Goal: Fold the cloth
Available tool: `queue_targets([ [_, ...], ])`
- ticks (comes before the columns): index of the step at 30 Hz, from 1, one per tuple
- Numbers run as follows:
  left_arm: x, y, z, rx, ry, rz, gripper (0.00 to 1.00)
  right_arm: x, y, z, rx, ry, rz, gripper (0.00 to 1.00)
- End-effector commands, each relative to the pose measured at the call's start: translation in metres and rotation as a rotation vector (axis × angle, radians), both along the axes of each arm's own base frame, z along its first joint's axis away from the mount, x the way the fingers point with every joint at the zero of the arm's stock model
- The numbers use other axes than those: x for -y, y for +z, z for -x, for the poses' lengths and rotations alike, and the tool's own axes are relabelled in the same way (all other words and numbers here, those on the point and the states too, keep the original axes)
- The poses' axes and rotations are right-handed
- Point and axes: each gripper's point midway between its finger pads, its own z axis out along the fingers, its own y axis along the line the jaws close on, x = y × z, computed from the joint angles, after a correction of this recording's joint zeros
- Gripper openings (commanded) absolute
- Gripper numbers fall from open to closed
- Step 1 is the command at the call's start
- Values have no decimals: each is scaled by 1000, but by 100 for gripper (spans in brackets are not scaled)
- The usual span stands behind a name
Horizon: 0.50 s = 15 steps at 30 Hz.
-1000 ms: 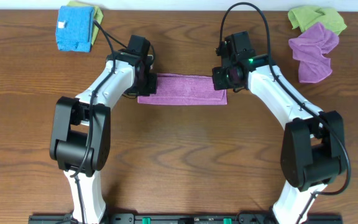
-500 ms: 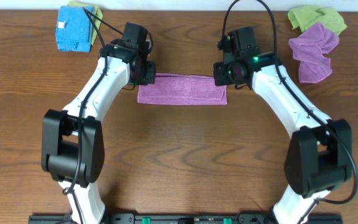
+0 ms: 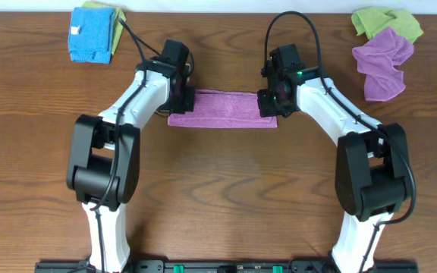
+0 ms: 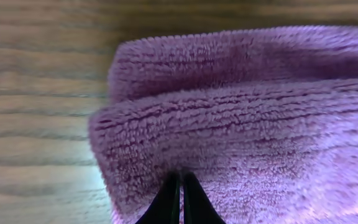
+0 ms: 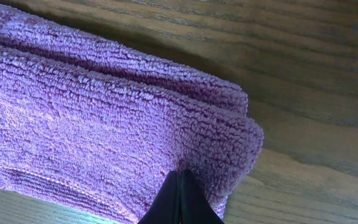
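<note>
The cloth (image 3: 222, 108) lies on the wooden table as a mauve strip folded in two layers, its long side running left to right. My left gripper (image 3: 182, 97) is at its left end and my right gripper (image 3: 270, 102) is at its right end. In the left wrist view the left gripper (image 4: 181, 177) is shut, its tips buried in the top layer of the cloth (image 4: 241, 124) near the corner. In the right wrist view the right gripper (image 5: 180, 174) pinches the cloth (image 5: 92, 118) the same way. The lower layer peeks out beyond the top one.
A bright blue cloth (image 3: 91, 36) lies on a green one (image 3: 101, 7) at the back left. A green cloth (image 3: 385, 21) and a crumpled lavender cloth (image 3: 384, 61) lie at the back right. Bare wood (image 3: 218, 189) fills the front.
Both arms swung outward and back, so their elbows shifted. The gripper tips stayed at the two ends of the cloth. The strip kept its place.
</note>
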Motion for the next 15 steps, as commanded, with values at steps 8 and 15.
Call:
queue_targets([
  [8,-2,-38,11,-87,1,-24,6,0,-1,-3,0,-2,-3,2],
  [15,-2,-40,12,-92,1,-26,5,0,17,1,-11,-4,-35,63],
])
